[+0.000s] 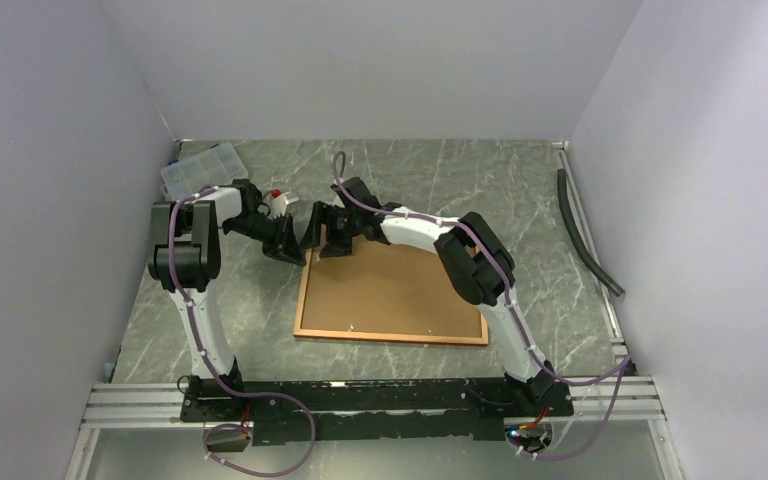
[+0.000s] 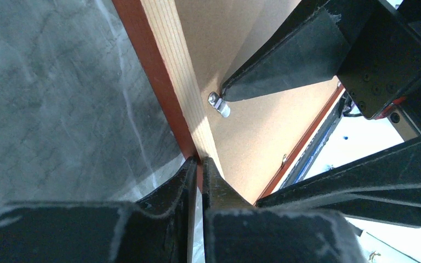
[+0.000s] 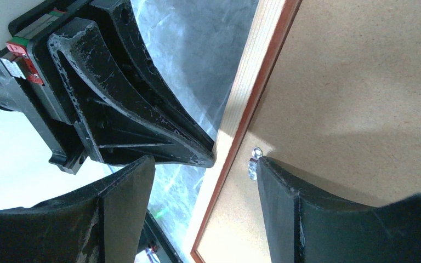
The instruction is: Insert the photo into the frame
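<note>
Slim red-orange wooden picture frame [image 1: 390, 338] lies face-down on the grey-green marbled table [image 1: 250, 320], plain brown backing board [image 1: 390, 290] in it; photo not visible. Prob light, stiff, glazing fragile (grab rims, not the middle). Left gripper [image 2: 200, 164] closed, seemingly touching the far-left rim. Right gripper [image 3: 204, 161] gapes wide across the rim, holding nothing, one finger at a small metal tab [image 3: 254, 164]. No readable writing.

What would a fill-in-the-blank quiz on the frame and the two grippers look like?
The frame lies face ____, backing board up.
The right gripper is ____.
One of its fingers sits beside a small ____ clip on the board.
The left gripper, at the frame's rim, is ____.
Missing words: down; open; metal; shut.
</note>
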Tool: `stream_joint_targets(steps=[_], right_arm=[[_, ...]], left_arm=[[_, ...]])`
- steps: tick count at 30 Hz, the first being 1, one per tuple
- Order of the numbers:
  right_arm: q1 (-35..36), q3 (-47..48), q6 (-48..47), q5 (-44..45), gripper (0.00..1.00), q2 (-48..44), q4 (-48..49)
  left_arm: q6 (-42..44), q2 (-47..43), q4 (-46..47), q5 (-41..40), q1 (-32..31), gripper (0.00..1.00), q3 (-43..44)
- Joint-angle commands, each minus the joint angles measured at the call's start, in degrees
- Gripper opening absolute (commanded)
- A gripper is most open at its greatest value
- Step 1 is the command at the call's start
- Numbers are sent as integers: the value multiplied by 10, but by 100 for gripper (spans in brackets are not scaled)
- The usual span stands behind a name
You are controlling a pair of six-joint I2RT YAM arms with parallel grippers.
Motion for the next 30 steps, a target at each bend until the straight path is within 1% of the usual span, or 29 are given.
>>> stream_joint_targets(steps=[1, 16, 22, 30], right_arm=[[13, -13, 17, -6, 72, -24, 18], [15, -14, 46, 3, 72, -12, 40], [16, -21, 61, 7, 72, -11, 64], [22, -39, 82, 35, 72, -14, 87]], left_arm=[[8, -8, 33, -46, -8, 11, -17], [11, -9, 34, -46, -8, 11, -22], [10, -9, 36, -44, -8, 10, -22], [9, -8, 37, -44, -8, 10, -24]])
